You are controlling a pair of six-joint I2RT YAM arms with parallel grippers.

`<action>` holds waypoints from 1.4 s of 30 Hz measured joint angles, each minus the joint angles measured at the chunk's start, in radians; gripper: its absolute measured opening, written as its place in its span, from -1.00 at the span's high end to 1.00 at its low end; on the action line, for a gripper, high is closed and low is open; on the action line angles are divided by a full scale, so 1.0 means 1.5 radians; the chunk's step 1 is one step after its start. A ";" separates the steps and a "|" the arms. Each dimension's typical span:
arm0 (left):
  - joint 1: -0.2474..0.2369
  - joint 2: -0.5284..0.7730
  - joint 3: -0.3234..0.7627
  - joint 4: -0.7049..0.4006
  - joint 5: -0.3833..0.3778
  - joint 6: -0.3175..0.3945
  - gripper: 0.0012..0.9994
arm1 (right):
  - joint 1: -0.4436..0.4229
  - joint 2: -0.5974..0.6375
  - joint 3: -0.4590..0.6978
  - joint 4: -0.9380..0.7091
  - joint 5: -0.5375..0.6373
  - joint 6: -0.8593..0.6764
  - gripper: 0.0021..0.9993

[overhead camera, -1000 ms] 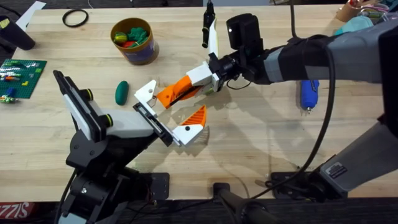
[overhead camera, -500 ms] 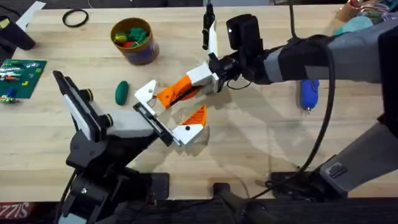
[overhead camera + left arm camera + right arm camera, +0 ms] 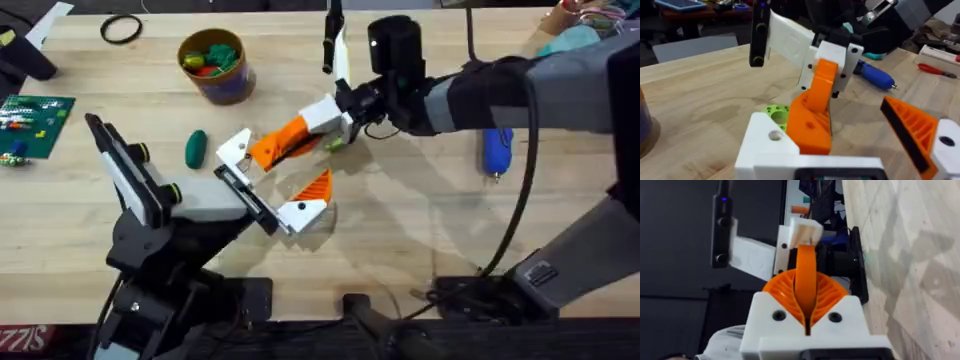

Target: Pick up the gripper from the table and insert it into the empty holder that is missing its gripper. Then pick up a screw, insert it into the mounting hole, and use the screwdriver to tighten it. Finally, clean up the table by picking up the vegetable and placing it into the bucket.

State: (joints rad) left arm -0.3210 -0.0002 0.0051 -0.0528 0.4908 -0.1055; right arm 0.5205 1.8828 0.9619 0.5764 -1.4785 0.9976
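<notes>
Legible writing: red "SIZZ" on a strip (image 3: pixel 20 335) at the near desk edge by the left base; label on the right arm base (image 3: pixel 540 272) too small to read. Counted on the desk (image 3: pixel 420 215): one blue screwdriver (image 3: pixel 497 150) lying flat at the right, beyond the right arm; one bucket (image 3: pixel 213 65) at the far left, holding several coloured toy pieces; one dark green vegetable (image 3: pixel 196 148) lying between bucket and left arm, apart from both; one black ring (image 3: pixel 120 29); one green board (image 3: pixel 35 115) at the left edge; one small lime-green perforated piece (image 3: pixel 776 114) under the raised parts. Right pincer (image 3: pixel 335 120) closed tight on the loose orange finger (image 3: pixel 285 145), held tilted above mid-desk, its orange end against the empty holder (image 3: pixel 235 150) of the left pincer (image 3: pixel 275 172). Left pincer spread wide, gripping nothing, carrying one orange ribbed pad (image 3: pixel 315 188) on its other side.
</notes>
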 joint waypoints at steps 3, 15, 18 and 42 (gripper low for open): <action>0.000 0.000 0.000 0.001 0.001 0.004 -0.97 | 0.000 0.001 -0.001 0.064 0.000 0.046 0.98; 0.000 0.000 0.000 0.002 -0.006 0.013 -0.98 | 0.000 0.003 -0.003 0.100 0.007 0.138 0.98; 0.000 0.000 0.000 0.001 -0.006 0.012 -0.98 | 0.000 0.005 -0.003 0.101 0.013 0.138 0.98; 0.017 0.000 0.001 -0.005 0.035 -0.016 -0.98 | 0.034 0.034 0.011 0.109 0.042 0.114 0.98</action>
State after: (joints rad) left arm -0.2959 -0.0002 0.0067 -0.0597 0.5440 -0.1295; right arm 0.5714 1.9331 0.9783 0.7403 -1.4162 1.1687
